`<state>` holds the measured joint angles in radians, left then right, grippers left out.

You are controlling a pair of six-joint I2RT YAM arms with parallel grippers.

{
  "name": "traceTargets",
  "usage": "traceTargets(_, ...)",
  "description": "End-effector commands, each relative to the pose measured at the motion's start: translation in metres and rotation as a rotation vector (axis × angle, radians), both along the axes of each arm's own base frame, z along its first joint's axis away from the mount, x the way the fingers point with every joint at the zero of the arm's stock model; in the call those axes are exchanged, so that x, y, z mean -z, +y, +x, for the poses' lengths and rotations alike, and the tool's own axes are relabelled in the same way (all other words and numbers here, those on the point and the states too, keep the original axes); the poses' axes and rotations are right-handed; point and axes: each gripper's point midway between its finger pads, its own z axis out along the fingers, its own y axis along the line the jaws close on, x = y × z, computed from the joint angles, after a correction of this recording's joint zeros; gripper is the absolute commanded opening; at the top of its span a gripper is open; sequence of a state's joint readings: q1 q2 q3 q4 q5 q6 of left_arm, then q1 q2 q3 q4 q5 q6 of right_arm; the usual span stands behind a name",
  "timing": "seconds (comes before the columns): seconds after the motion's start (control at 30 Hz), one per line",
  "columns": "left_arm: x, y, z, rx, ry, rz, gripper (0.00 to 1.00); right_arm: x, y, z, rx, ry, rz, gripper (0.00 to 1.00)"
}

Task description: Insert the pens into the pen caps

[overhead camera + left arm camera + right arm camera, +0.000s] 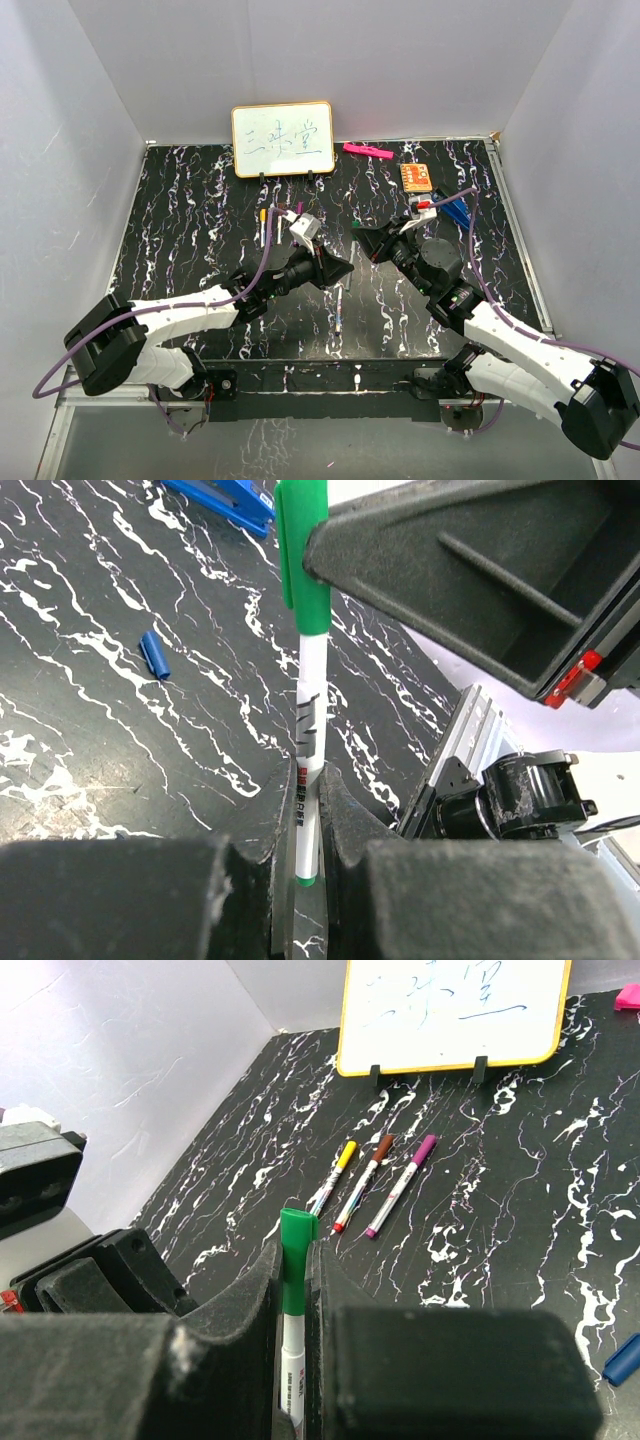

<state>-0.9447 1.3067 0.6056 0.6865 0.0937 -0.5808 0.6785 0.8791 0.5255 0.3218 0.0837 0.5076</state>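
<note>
A white-barrelled pen [310, 730] with a green end is clamped between my left gripper's [308, 780] fingers. A green cap [303, 560] sits on its far end and is pinched between my right gripper's [295, 1260] fingers; the cap [297, 1250] also shows in the right wrist view. In the top view the left gripper [335, 268] and right gripper [375, 243] are a little apart at mid-table, with the pen visible between them. A loose blue cap [154, 654] lies on the table. Another white pen [339, 310] lies in front of the grippers. Three pens with yellow [333, 1188], brown [362, 1182] and magenta [400, 1184] caps lie side by side.
A small whiteboard [283, 140] stands at the back centre. A thick pink marker [366, 151], an orange box [416, 177] and a blue clip-like object [455, 210] lie at the back right. White walls enclose the black marbled table [180, 220].
</note>
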Motion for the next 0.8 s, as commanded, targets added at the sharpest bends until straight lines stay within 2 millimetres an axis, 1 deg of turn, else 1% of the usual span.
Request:
traceTargets(0.0,-0.034,0.003,0.007,-0.049,-0.059,-0.104,0.0,-0.014,0.003,-0.002,-0.019,-0.038,0.053,0.0)
traceTargets(0.2,-0.045,-0.003,0.012,-0.054,-0.075,-0.127,0.0,-0.004,0.008,-0.005,-0.045,-0.009,0.053,0.0)
traceTargets(0.43,-0.06,-0.003,0.024,-0.105,-0.092,-0.158,0.0,0.011,0.013,-0.01,-0.073,0.035,0.027,0.0)
traceTargets(0.57,-0.07,0.0,0.034,-0.135,-0.098,-0.191,0.0,0.022,0.018,-0.013,-0.101,0.066,0.005,0.0)
traceTargets(0.77,-0.08,0.01,0.054,-0.183,-0.098,-0.221,0.0,0.042,0.023,-0.02,-0.127,0.127,-0.045,0.0)
